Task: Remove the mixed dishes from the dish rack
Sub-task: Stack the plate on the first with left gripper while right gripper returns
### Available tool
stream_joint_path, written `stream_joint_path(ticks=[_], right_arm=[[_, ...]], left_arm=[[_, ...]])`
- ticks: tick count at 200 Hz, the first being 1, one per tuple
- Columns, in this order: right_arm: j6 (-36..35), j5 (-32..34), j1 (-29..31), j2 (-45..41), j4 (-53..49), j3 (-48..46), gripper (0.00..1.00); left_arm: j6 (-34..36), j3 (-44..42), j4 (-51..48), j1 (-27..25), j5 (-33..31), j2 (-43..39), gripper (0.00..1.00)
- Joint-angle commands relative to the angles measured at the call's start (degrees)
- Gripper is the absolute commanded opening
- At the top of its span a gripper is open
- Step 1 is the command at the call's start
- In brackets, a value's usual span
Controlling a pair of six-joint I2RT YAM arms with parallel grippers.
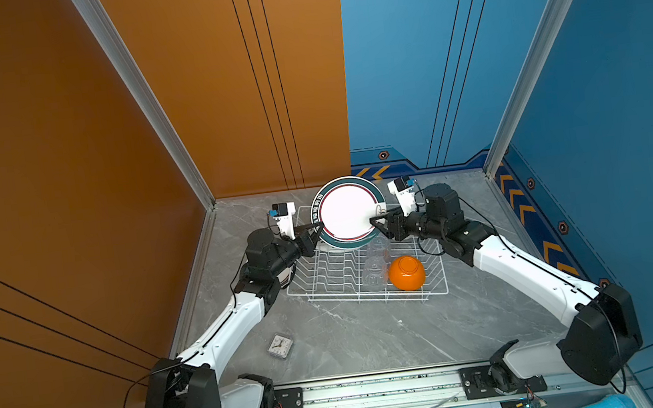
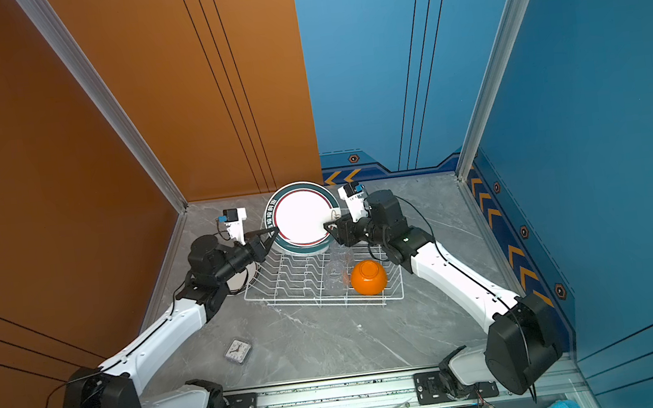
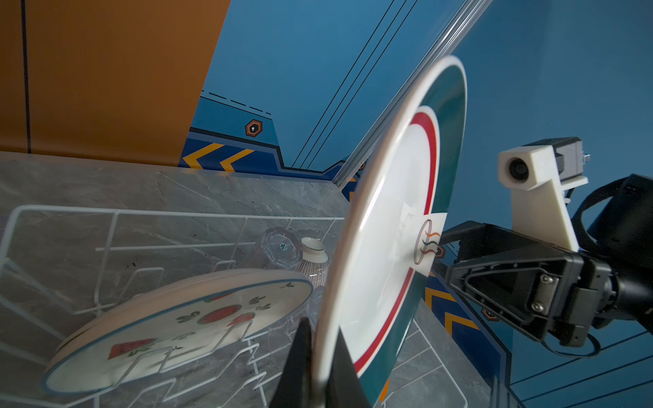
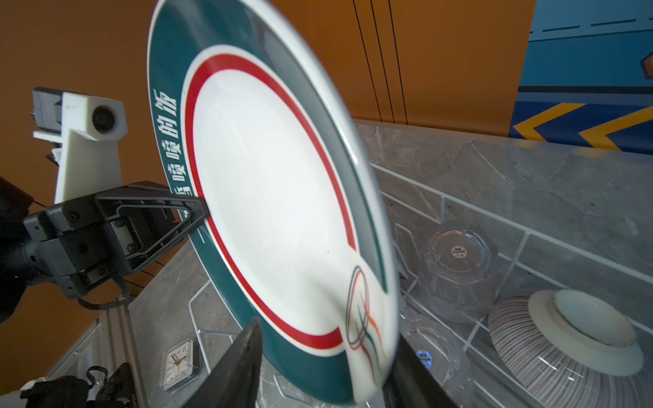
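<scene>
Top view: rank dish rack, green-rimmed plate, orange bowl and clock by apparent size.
In a top view, largest to smallest:
1. dish rack
2. plate: raised on edge, probably nearer the camera, so it may look oversized
3. orange bowl
4. clock

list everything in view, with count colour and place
dish rack: one, white wire, on the table
green-rimmed plate: one, white, teal and red rings, upright over rack's far end
watermelon plate: one, white, red-green pattern, tilted on rack dividers
tumblers: three, clear, upside down in rack
ribbed bowl: one, white striped, upside down in rack
orange bowl: one, orange, upside down in rack
clock: one, white face, on table left of rack
left gripper: one, black, shut on green-rimmed plate's left rim
right gripper: one, black, open around its right rim
</scene>
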Motion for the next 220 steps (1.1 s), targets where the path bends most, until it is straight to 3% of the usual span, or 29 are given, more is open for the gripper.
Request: stream_joint_path(ticks=[1,25,150,195,220], right_arm=[[-0.1,-4.4,0.9,-0.8,3.0,-0.6,0.56],[-0.2,-3.7,0.7,-1.2,3.2,-1.1,0.6],[-0.7,-1.2,0.5,-7.0,4.1,-6.8,0.62],[-0.3,-1.1,0.5,-10.5,4.8,-10.3,0.62],[0.2,-1.4,0.7,-11.7,5.4,-12.2,0.62]], left_arm=[[-1.0,0.9,-1.2,1.7,-8.9,1.0,0.0],[-2.6,1.0,-0.9,2.9,-9.7,0.8,0.0],[-16.0,-1.7,4.6,12.7,-8.9,-4.3,0.0],[-22.9,-7.0,1.1,21.3,-10.8,-10.2,0.0],[-22.0,-9.1,-5.2,25.9,-13.9,-15.0,0.0]])
